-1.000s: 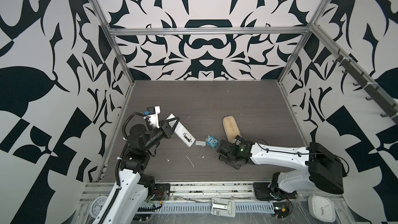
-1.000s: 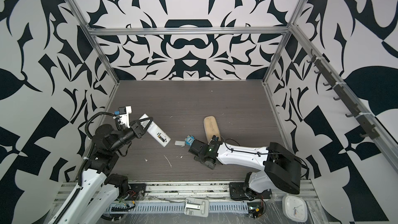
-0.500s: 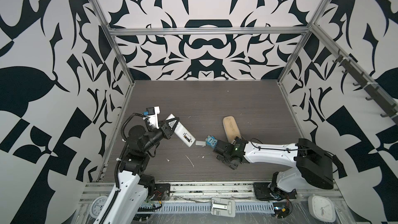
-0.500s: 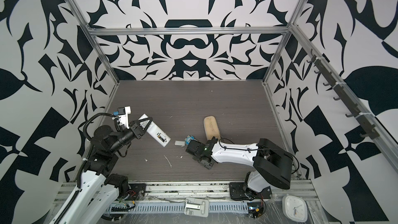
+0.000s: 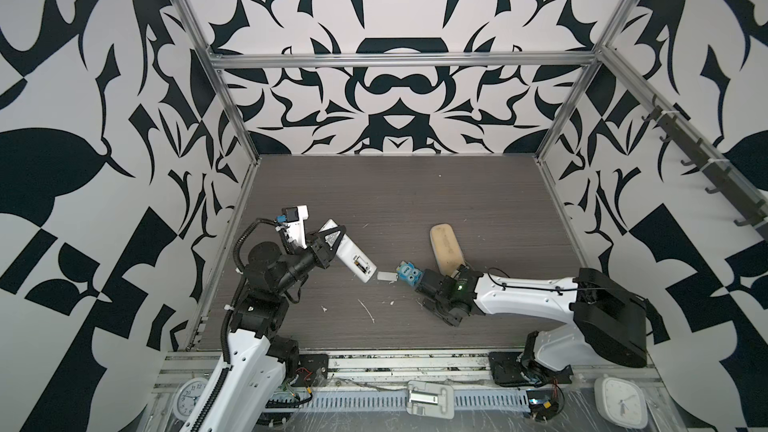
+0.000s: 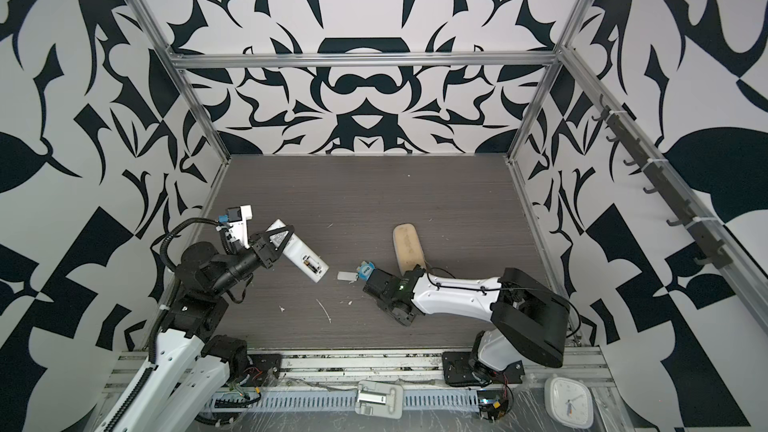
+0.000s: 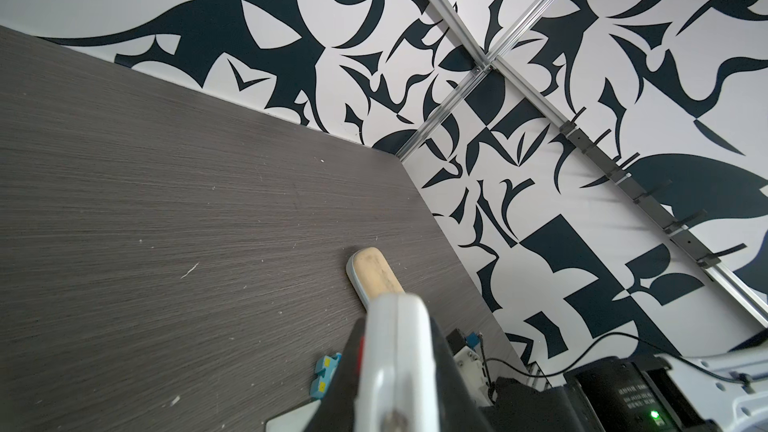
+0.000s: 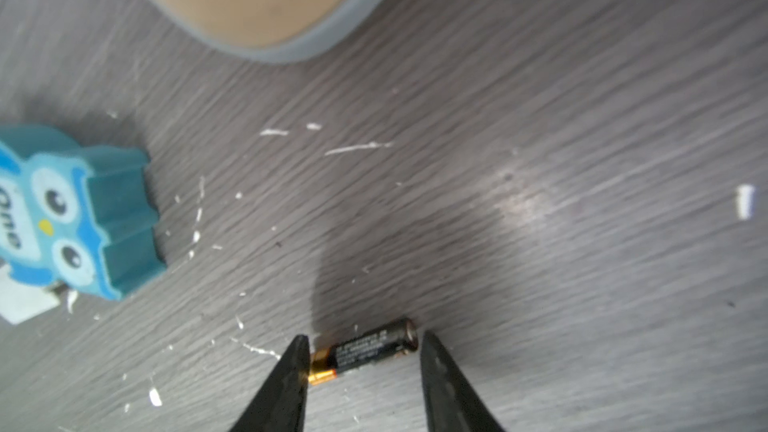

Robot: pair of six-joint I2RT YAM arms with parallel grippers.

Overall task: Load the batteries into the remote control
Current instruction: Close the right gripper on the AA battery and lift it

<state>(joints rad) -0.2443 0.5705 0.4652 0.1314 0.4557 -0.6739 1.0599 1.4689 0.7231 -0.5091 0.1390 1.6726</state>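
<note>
My left gripper [image 5: 329, 243] is shut on the remote control [image 5: 348, 254], a slim white bar held above the table. Its far end slopes down to the right. Its open battery bay [image 6: 309, 263] faces up, and a dark cell with a gold end seems to lie in it. In the left wrist view the remote [image 7: 395, 326] sits between dark fingers [image 7: 441, 371]. My right gripper [image 8: 365, 342] is low on the table, open, astride a black battery [image 8: 374, 347] lying lengthwise between the jaws. One finger touches its gold end; a small gap remains at the other. In both top views this battery is hidden under the right gripper [image 5: 424, 283].
A blue owl eraser [image 5: 409, 274] stands just left of the right gripper, with a flat white piece [image 5: 385, 276] beside it. A tan oblong case [image 5: 445, 249] lies just behind the right wrist. White scraps [image 5: 366, 310] dot the near table. Patterned walls enclose three sides.
The right arm has shifted only slightly, and its jaws have narrowed round the battery. The left arm and the remote have stayed put.
</note>
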